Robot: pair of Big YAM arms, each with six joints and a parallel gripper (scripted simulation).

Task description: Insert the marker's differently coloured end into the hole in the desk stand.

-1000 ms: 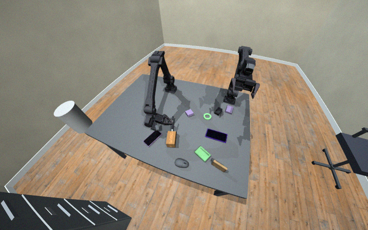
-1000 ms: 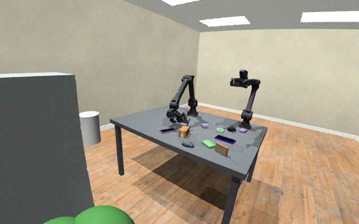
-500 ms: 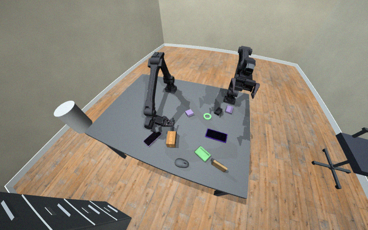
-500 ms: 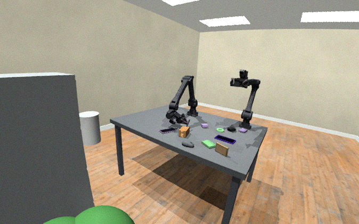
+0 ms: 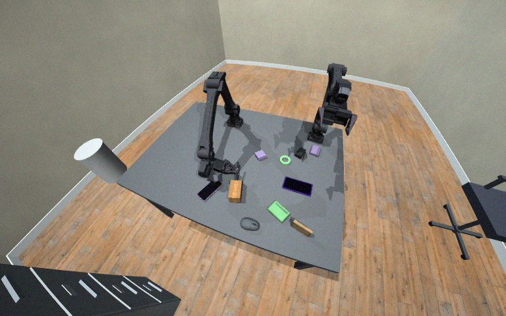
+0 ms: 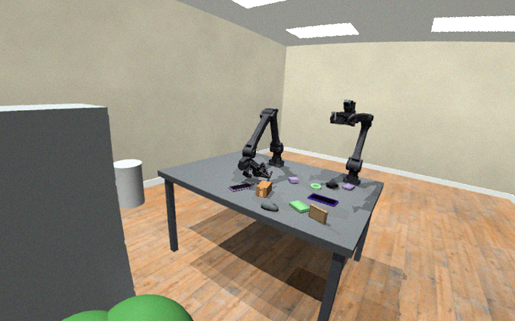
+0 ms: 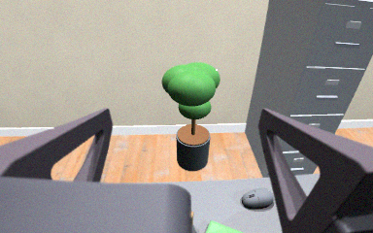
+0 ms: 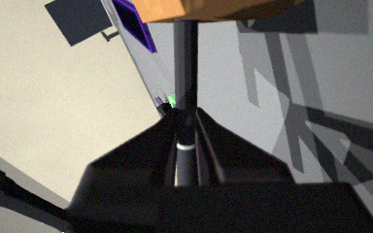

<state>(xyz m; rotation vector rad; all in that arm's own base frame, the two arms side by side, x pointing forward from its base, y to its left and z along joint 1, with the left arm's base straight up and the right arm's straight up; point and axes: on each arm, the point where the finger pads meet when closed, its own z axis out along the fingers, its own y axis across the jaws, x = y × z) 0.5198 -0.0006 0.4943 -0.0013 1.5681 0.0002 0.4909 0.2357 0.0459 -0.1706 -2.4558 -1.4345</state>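
The right arm (image 5: 209, 122) (image 6: 256, 136) (image 8: 233, 209) holds the marker (image 5: 238, 174) (image 8: 186, 73) (stand (image 5: 234, 190) (image 6: 263, 189) (image 8: 165, 9) hides its tip).

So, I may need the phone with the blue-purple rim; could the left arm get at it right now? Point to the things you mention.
Probably yes. The left gripper (image 5: 335, 120) (image 6: 342, 119) (image 7: 186, 116) is open, nothing lies on the phone (image 5: 297, 186) (image 6: 323, 200) (image 8: 133, 24), and the right gripper (image 5: 237, 170) (image 6: 270, 175) (image 8: 186, 116) is off by the orange box (image 5: 234, 191) (image 6: 263, 189) (image 8: 165, 9).

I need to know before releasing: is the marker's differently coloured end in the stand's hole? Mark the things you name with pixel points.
Seemingly in: the marker's (image 5: 238, 174) (image 8: 186, 73) dark shaft meets the orange stand (image 5: 234, 191) (image 6: 263, 189) (image 8: 167, 10), no differently coloured tip showing. Depth: cannot tell.
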